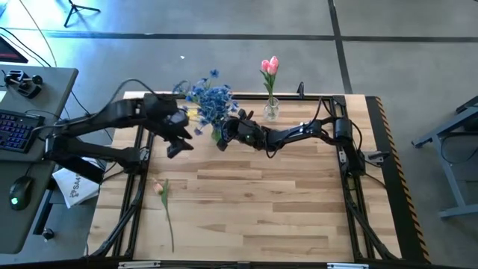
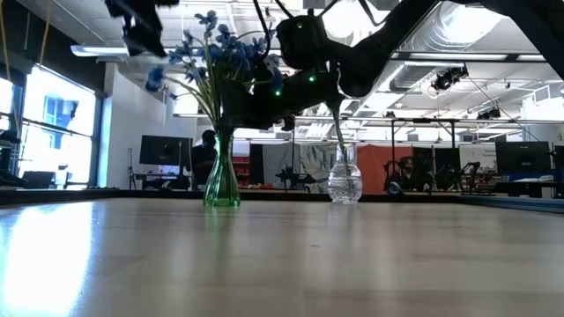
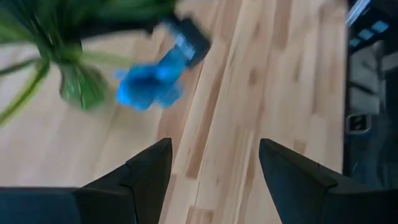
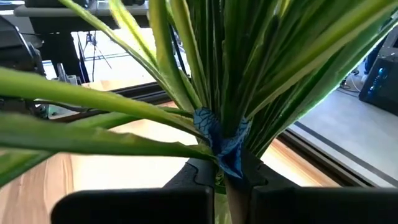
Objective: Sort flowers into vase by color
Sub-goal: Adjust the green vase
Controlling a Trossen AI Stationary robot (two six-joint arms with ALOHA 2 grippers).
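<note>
A bunch of blue flowers (image 1: 211, 99) stands with its stems in a green glass vase (image 2: 221, 181) near the table's far edge. Two pink tulips (image 1: 269, 67) stand in a clear vase (image 2: 345, 185) to its right. One more pink flower (image 1: 163, 193) lies flat on the table, front left. My right gripper (image 1: 223, 137) reaches in from the right and is shut on the blue bunch's stems. My left gripper (image 1: 176, 146) hangs open just left of the green vase, over bare wood, holding nothing. My right gripper pinches the blue flowers' green stems (image 4: 231, 163) between its two fingers (image 4: 198, 177), low on the bunch where the stems gather beside a blue scrap (image 4: 219, 138). The leaves fan out beyond the fingers. The lower stem ends sit in the green vase.
Black rails (image 1: 139, 161) run along the table's left and right sides. A keyboard (image 1: 16, 128), a mouse (image 1: 20, 190) and a white box (image 1: 75, 187) lie off the left edge. Bare wood (image 1: 261, 209) fills the middle and the near right.
</note>
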